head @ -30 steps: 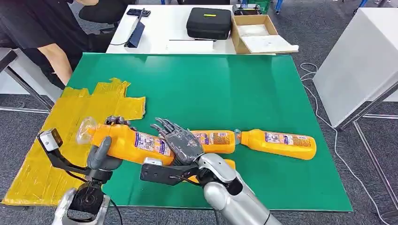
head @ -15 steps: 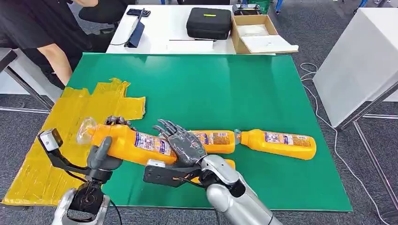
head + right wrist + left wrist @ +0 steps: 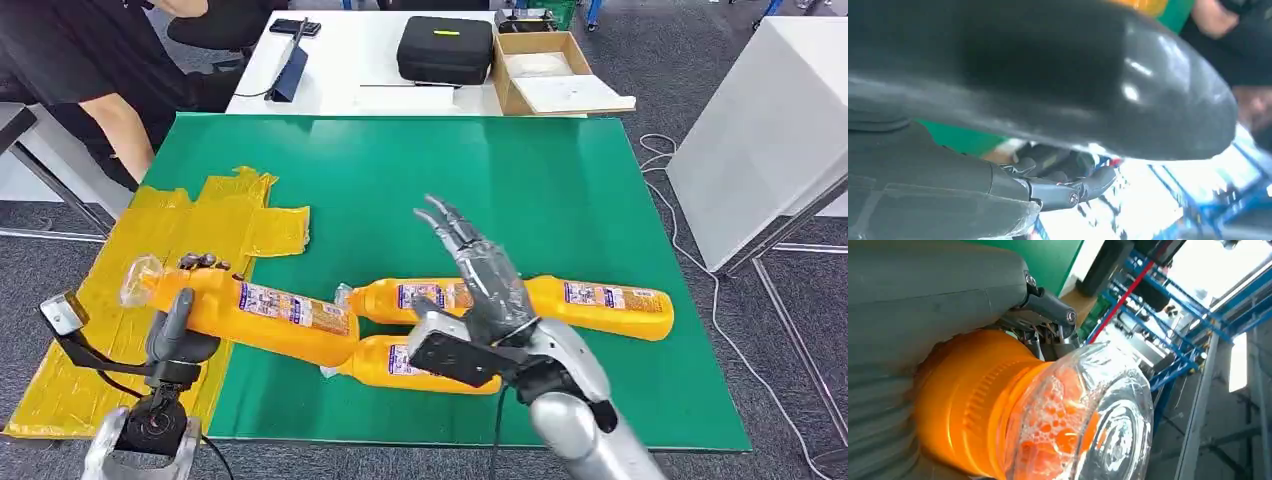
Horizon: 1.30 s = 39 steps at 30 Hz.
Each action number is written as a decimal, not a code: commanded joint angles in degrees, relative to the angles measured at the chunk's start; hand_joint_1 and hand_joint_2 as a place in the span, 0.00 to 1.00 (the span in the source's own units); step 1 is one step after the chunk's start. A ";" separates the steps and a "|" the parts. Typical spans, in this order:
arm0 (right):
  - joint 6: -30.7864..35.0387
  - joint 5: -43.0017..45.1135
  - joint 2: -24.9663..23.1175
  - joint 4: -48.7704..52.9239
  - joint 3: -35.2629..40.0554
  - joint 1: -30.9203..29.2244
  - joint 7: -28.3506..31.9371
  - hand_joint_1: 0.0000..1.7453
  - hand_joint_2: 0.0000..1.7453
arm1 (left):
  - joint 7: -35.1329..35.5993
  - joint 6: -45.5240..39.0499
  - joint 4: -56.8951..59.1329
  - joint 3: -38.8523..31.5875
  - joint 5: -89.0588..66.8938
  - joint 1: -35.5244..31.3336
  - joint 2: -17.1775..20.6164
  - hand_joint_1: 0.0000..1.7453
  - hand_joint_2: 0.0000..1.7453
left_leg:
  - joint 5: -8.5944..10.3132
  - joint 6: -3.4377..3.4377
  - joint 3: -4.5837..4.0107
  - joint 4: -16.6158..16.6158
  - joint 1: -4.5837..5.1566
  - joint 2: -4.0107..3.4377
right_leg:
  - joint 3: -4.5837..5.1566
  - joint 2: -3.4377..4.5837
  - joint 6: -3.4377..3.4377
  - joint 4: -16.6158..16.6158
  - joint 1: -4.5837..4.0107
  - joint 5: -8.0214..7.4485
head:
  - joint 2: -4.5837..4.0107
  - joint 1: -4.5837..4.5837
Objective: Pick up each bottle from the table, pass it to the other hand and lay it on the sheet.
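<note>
The bottles' (image 3: 600, 307) labels (image 3: 610, 296) carry print, seemingly too small to read.

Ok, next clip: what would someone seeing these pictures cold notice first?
Probably the orange bottle that the left hand grips near its clear cap, held slantwise over the edge where the yellow sheet meets the green table. Next, the right hand, fingers spread and holding nothing, raised above three more orange bottles lying near the table's front.
</note>
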<state>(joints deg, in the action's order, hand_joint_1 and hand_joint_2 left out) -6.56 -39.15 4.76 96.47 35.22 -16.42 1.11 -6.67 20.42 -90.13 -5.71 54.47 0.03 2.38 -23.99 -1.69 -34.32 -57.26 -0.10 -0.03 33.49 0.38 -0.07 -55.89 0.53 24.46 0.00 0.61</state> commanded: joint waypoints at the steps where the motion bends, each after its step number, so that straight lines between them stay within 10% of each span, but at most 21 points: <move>1: 1.51 -0.66 9.91 11.56 -9.96 6.52 3.42 0.00 0.00 | -0.79 3.44 15.62 -1.67 3.81 -6.50 5.00 1.00 1.00 | 0.04 0.12 0.19 0.08 -0.01 0.47 | -0.35 -0.51 -0.02 0.10 -0.01 0.11 | 0.00 0.02; 12: 2.39 0.92 16.95 12.77 -14.55 11.26 6.27 0.00 0.00 | -7.15 -1.32 16.80 -6.31 -3.57 -14.58 12.10 1.00 1.00 | 0.01 0.12 0.00 -0.08 -0.08 0.41 | -0.13 -0.43 -0.03 -0.03 -0.08 0.09 | 0.00 0.02; 26: 2.53 1.21 16.79 12.66 -14.47 11.14 6.47 0.00 0.00 | -6.31 -1.68 16.69 -6.64 -3.52 -14.70 11.58 1.00 1.00 | 0.01 0.12 -0.02 -0.12 -0.10 0.39 | -0.08 -0.41 -0.03 -0.05 -0.10 0.08 | 0.00 0.04; 32: 3.89 3.89 20.36 11.94 -14.85 13.82 7.25 0.00 0.00 | -14.84 -26.90 12.24 -0.71 -42.16 -25.80 13.31 1.00 1.00 | 0.07 0.10 -0.22 -0.16 -0.13 0.41 | 0.09 -0.41 -0.02 -0.05 -0.12 0.04 | 0.00 0.00; 39: 4.02 4.78 20.04 11.02 -14.24 14.41 8.13 0.00 0.00 | -15.79 -45.71 6.23 5.82 -74.55 -23.62 13.17 1.00 1.00 | 0.02 0.12 0.06 -0.06 -0.05 0.33 | -0.19 -0.30 0.00 0.02 -0.04 0.05 | 0.00 0.00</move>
<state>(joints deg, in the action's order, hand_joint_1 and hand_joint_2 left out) -2.64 -34.84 24.48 109.66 20.39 -2.27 8.77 -22.73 -15.71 -80.24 -7.82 -3.11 -20.67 16.02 -23.94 -1.65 -34.35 -57.29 -0.12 0.06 33.49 0.35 -0.08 -55.91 0.52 24.43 0.00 0.61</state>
